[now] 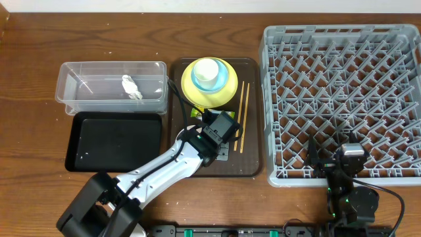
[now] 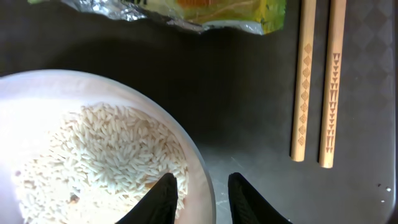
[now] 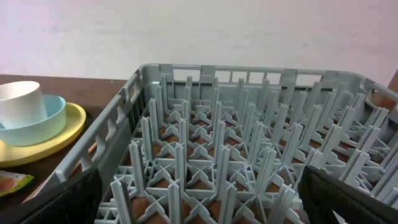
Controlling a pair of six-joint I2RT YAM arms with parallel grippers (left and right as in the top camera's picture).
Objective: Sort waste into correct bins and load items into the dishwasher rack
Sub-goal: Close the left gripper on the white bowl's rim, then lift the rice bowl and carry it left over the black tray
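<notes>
My left gripper (image 2: 202, 183) straddles the right rim of the white bowl (image 2: 37, 112). One finger rests inside on the rice grains (image 2: 106, 155), the other stands just outside the rim with a small gap, so it is narrowly open. Overhead, the gripper (image 1: 220, 125) hides that bowl. The green-and-orange wrapper (image 2: 211, 9) lies beyond the bowl, the chopsticks (image 2: 317, 87) to its right. The white cup (image 1: 206, 71) sits in the blue bowl (image 1: 227, 82) on the yellow plate (image 1: 191, 92). My right gripper (image 3: 199, 186) is wide open over the near edge of the rack (image 1: 342, 99).
The white tissue (image 1: 131, 86) lies in the clear tub (image 1: 72, 99), with the black tray (image 1: 115, 140) in front of it. The dishes, wrapper and chopsticks sit on the brown serving tray (image 1: 253, 164), between the bins and the rack.
</notes>
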